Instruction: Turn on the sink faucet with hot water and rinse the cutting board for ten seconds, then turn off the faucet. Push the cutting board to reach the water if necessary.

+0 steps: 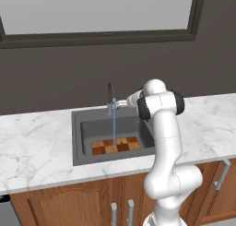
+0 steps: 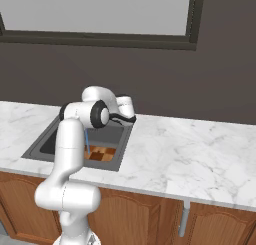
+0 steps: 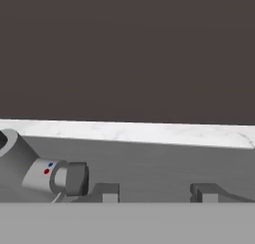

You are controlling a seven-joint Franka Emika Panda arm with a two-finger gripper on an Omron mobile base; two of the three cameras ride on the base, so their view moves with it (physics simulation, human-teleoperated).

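The dark grey sink [image 1: 77,138] sits in the white marble counter [image 1: 37,142]. A thin blue stream of water [image 1: 114,126] falls from the arched faucet [image 1: 110,97] onto the checkered cutting board [image 1: 115,145] lying flat at the front of the basin. My gripper [image 1: 121,103] hovers just right of the faucet at the back rim, open and holding nothing. In the hand view the fingertips [image 3: 110,192] stand wide apart, and the faucet's lever body [image 3: 50,174], marked with red and blue dots, lies to their left. The right base view shows the board [image 2: 100,154] and the water [image 2: 87,141] beside my arm.
A dark wall with a window [image 1: 97,13] rises behind the counter. Wooden cabinet doors [image 1: 69,204] with metal handles run below. Wide marble counter [image 2: 190,149] extends to the right of the sink [image 2: 35,150].
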